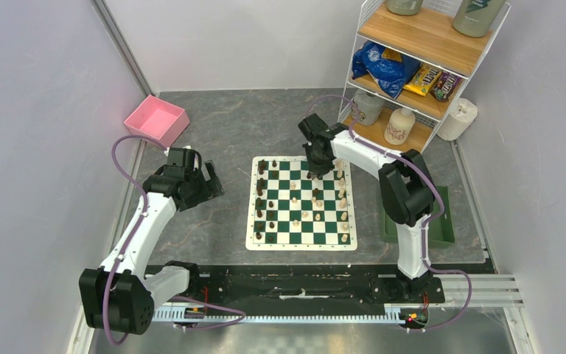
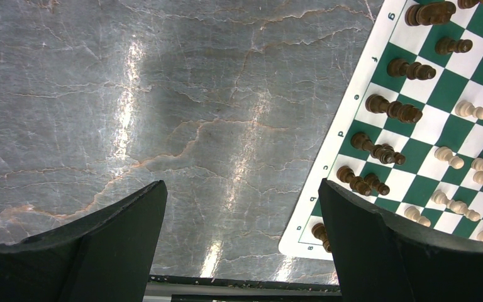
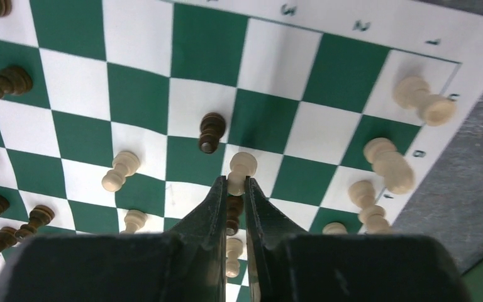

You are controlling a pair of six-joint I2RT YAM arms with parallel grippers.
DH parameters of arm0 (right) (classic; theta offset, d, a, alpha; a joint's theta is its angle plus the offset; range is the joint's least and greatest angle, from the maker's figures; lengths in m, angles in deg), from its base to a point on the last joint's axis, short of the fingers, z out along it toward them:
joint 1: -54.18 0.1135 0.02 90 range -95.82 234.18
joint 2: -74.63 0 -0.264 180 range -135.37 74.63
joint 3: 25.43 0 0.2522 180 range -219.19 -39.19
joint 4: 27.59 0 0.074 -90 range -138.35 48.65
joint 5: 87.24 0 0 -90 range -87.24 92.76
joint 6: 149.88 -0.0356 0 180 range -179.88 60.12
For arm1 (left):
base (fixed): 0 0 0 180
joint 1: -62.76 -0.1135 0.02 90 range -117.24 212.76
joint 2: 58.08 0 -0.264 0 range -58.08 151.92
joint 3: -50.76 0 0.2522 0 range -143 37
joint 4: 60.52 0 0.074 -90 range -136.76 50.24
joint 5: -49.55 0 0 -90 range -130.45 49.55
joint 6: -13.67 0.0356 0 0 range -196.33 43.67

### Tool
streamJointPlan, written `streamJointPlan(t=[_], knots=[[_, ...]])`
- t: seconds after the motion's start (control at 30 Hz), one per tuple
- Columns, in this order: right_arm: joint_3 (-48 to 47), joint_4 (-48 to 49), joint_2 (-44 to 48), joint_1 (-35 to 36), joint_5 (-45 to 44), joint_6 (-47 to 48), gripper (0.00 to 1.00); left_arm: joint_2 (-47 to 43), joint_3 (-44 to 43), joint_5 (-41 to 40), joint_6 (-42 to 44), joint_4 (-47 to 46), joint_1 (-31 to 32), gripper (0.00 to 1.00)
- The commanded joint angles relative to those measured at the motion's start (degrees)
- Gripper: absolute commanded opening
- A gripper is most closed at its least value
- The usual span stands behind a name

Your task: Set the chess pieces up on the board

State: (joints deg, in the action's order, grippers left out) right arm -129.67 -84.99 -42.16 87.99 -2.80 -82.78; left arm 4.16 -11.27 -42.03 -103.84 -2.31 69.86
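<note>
Two robot arms are bolted at the near edge of a grey marbled table, with the board (image 1: pixel 298 245), a green-and-white checked mat with a cream border, lying flat between them. On the near left, the left gripper (image 1: pixel 210 181) hangs over bare tabletop just beside the board's left edge; its jaws are spread wide with nothing between them. At the near right, a plain green tray (image 1: pixel 442 221) sits partly hidden behind the right arm. On the board, the dark chess pieces (image 1: pixel 260 193) stand mostly in the two left-hand columns. The pale chess pieces (image 1: pixel 343 199) line the right-hand columns, with several scattered across the middle squares. Farther back, the right gripper (image 3: pixel 234 182) reaches down over the far right part of the board. Its jaws are drawn in to a narrow slit, and the tips pinch the end of a cream pawn (image 3: pixel 242 167). A dark pawn (image 3: pixel 210 132) stands just beside it, a little apart. Beyond the board, a pink bin (image 1: pixel 156 119) rests at the far left, and a wire shelf rack (image 1: pixel 420 44) holding snacks and jars stands at the far right.
</note>
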Motion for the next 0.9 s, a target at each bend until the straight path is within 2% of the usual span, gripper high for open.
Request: streamJointPlan(t=[0.0, 0.37, 0.87], knots=[[-1.3, 0.3, 4.5, -3.2, -1.6, 0.2, 0.16, 0.2, -2.2, -0.7, 1.1, -0.2, -0.2, 0.98], [-3.8, 4.1, 0.3, -8.4, 1.7, -1.2, 0.16, 0.2, -2.2, -0.9, 1.2, -0.2, -0.2, 0.97], [-3.9, 5.6, -2.4, -10.1, 1.7, -1.6, 0.16, 0.3, -2.4, -1.0, 1.1, 0.0, -0.2, 0.97]])
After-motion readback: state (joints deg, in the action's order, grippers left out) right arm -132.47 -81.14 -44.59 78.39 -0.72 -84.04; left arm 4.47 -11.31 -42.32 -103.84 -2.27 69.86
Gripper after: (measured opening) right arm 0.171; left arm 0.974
